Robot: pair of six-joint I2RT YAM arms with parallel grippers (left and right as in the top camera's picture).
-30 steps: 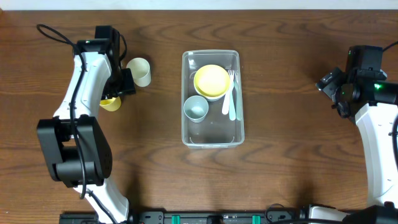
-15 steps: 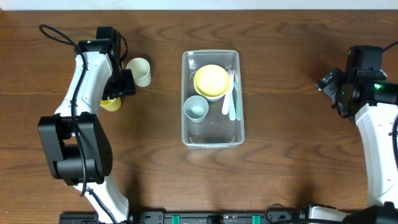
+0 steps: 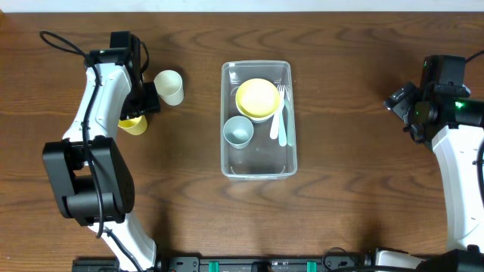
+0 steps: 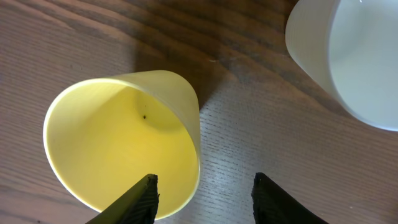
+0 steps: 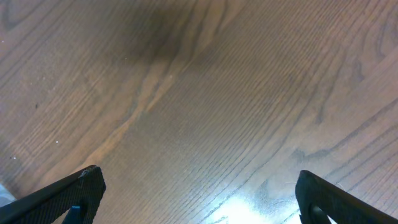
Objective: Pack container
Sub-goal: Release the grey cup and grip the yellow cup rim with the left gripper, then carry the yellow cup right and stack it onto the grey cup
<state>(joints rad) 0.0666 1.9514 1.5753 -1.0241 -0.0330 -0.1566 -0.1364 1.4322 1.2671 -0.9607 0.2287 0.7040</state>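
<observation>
Two cups sit outside the container (image 3: 257,160), which stands central on the counter (image 3: 355,91). Our left claw (image 4: 204,190), half-spread, straddles the wall of the yellow cup (image 4: 118,137) without pinching it; closing off-centre, we judge, could flick it away or knock the white cup (image 4: 348,56). Our right claw (image 5: 199,193) hangs wide and empty.

Robot lab bench.
A white-and-black left arm (image 3: 94,113) and right arm (image 3: 461,174) stand at a wood-grain worktop (image 3: 355,113), with a loose cable (image 3: 64,41) and a black mounting rail (image 3: 265,264) along its edge.
</observation>
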